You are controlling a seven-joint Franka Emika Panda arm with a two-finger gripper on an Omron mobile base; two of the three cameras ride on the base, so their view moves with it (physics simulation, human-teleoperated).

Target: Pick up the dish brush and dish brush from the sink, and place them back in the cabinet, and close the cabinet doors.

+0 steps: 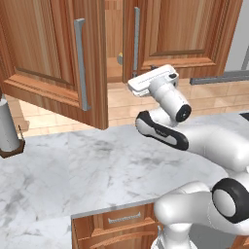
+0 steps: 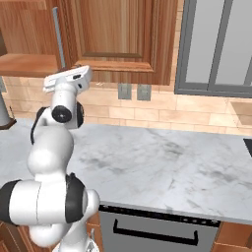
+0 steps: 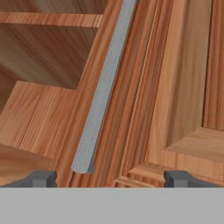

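The cabinet [image 1: 58,53] spans the wall above and ahead of the tool; its left door [image 1: 48,58] swings well out over the marble table [image 1: 97,165], while the right door [image 1: 180,29] is shut, with a narrow gap between the two through which the shelf interior shows. The table lies below the tool and carries nothing directly beneath it; a grey cylinder on a dark stand [image 1: 8,129] sits far to the tool's left. The arm [image 1: 170,104] is raised and bent so that the hand faces the cabinet front, a posture suited to pushing a door rather than reaching for an object.

The tool [image 3: 109,178] is released, its two dark tips spread wide with nothing between them. Directly ahead of it, and between the lines of its tips, runs the silver bar handle [image 3: 103,94] of the right door, whose lower end sits just above the tips. To the tool's left the open shelf [image 3: 39,57] recedes; to its right lies the door's raised panel [image 3: 188,87].

A small tan item [image 1: 119,58] rests inside the cabinet, ahead of the tool and seen through the gap; it is too small to confirm as a dish brush. The closing step appears to be in hand.
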